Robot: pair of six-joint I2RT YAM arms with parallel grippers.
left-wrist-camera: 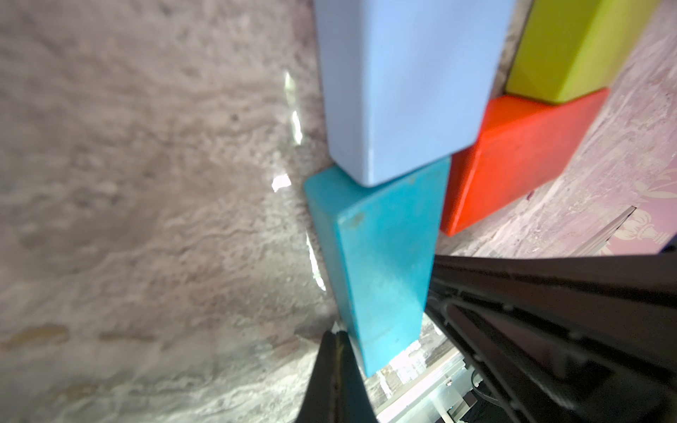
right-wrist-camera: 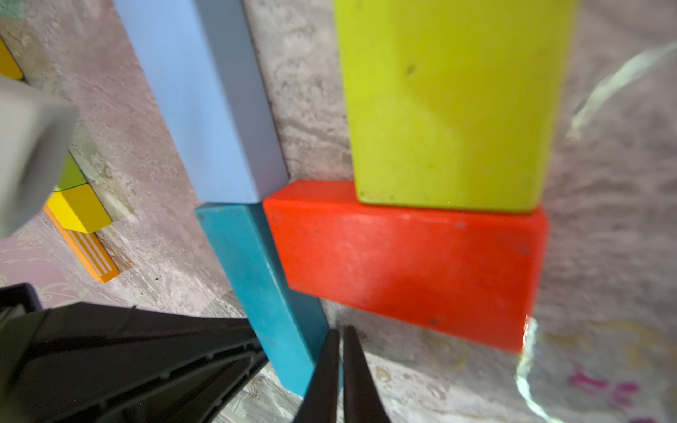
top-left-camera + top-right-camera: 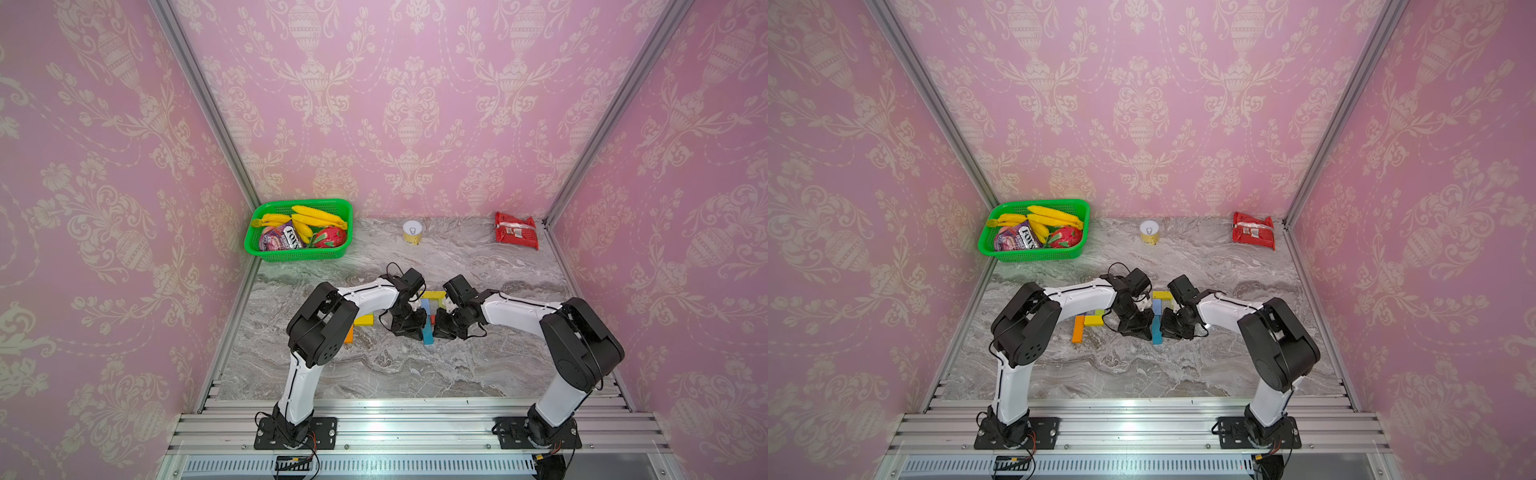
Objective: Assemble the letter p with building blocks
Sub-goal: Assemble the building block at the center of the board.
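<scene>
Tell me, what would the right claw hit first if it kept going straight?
Probably the red block: the shut right gripper points at its long side, the teal block close beside. Depth is unclear; the table may come first.

the purple packet [image 3: 280, 241] in the green basket [image 3: 299, 257] reads "fox's"; this shows in both top views. the label on the red packet [image 3: 516, 231] is too small to read.

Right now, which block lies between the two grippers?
The teal block: the left gripper and right gripper flank it. The light blue block, red block and lime block lie beyond them.
</scene>
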